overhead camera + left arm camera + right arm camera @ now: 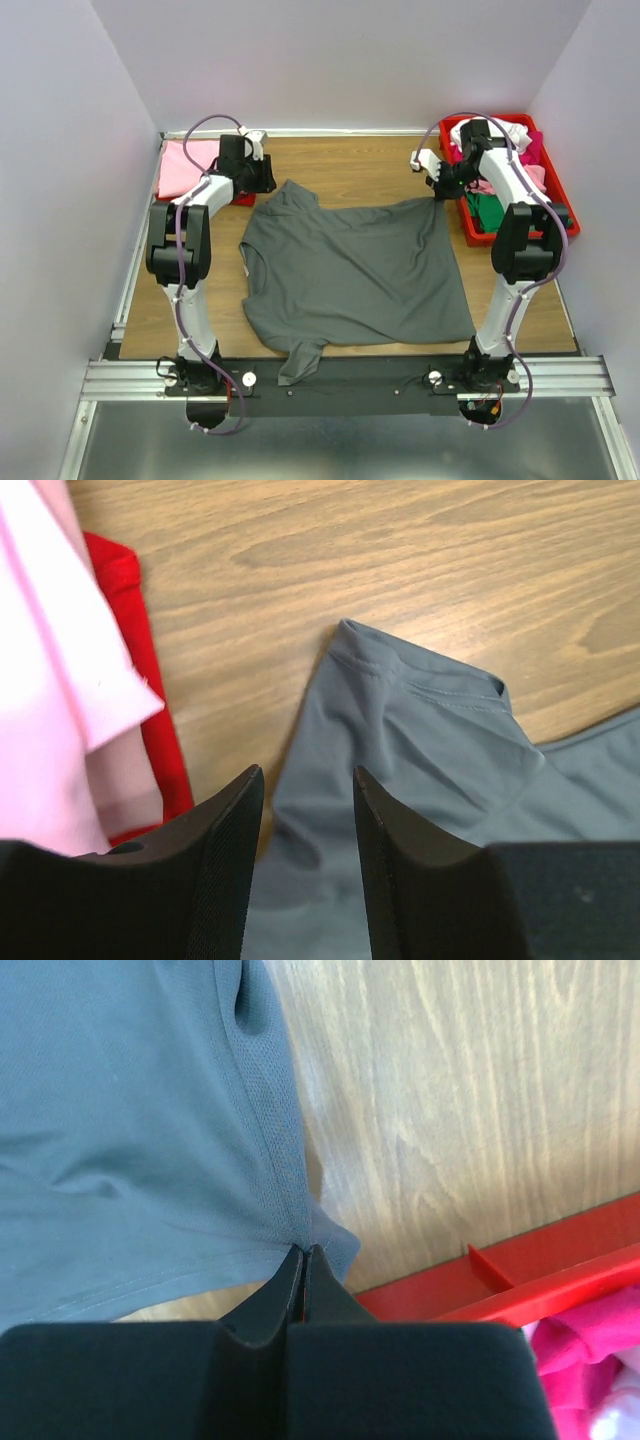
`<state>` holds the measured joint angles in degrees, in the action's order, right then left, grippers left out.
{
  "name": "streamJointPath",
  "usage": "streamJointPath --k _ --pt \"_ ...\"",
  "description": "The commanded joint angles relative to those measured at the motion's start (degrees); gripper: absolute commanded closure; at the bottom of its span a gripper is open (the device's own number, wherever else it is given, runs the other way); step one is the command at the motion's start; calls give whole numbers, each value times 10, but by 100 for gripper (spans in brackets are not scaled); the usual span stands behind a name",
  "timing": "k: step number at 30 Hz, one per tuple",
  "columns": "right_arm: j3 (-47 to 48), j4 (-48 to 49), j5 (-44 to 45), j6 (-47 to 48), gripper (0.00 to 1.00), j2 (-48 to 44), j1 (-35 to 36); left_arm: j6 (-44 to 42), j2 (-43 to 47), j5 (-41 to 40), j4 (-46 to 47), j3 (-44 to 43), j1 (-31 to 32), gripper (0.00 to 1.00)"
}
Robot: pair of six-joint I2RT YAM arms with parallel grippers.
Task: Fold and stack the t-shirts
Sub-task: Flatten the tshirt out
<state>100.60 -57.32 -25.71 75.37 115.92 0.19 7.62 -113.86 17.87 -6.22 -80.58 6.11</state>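
The right pincer [303, 1255] is clenching its two fingers tight on a hem corner of the dark grey t-shirt [130, 1140]. From the fingertips the cloth is spreading away to the pincer's left, lying over the wooden surface [450, 1110]. Near the tips on the pincer's right, a red tray [560, 1265] is sitting on the surface, with a magenta shirt [585, 1355] showing inside it.

The left pincer [308, 775] is hanging released, its fingers standing apart, with the grey t-shirt's sleeve showing in the gap beyond them. To this pincer's left, a pink shirt [50, 680] is draping over a second red tray [150, 680].
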Motion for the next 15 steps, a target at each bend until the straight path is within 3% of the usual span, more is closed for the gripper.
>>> streamJointPath --k 1,7,15 --pt "-14 1 0 -22 100 -23 -13 -26 -32 27 -49 -38 1 52" --pt "-33 -1 34 -83 100 -56 -17 -29 -58 0 -56 -48 15 52" --pt "-212 1 47 -94 100 -155 -19 -30 -55 -6 -54 -68 21 52"
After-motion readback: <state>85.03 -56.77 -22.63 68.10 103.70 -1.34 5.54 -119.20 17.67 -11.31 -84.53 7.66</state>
